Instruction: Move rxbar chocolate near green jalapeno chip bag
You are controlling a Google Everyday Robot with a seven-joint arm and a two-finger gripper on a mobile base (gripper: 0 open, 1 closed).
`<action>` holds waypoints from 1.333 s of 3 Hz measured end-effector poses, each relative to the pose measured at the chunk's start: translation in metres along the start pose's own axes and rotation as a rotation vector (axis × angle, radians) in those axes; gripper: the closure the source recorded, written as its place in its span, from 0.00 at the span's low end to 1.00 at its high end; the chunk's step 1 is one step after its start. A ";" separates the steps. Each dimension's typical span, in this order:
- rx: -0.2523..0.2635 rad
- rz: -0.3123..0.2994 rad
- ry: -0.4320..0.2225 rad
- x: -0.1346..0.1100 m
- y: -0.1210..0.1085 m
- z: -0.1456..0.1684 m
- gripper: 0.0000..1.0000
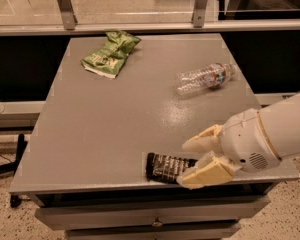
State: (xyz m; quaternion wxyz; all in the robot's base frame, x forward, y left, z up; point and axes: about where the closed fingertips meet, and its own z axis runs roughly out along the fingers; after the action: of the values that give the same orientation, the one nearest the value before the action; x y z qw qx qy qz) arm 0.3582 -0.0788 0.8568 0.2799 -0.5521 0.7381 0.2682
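The rxbar chocolate, a flat black bar with white lettering, lies near the table's front edge. My gripper comes in from the right, low over the table. It is open, with one cream finger behind the bar's right end and the other in front of it. The bar rests on the table. The green jalapeno chip bag, crumpled with a pale edge, lies at the far left of the table, well away from the bar and the gripper.
A clear plastic bottle lies on its side at the far right of the grey table. My white arm overhangs the table's front right corner. A metal railing runs behind the table.
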 end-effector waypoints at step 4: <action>0.025 -0.053 -0.014 0.011 0.010 0.035 0.16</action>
State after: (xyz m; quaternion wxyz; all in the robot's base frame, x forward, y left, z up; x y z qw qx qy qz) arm 0.3504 -0.0591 0.8255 0.2990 -0.5659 0.7246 0.2554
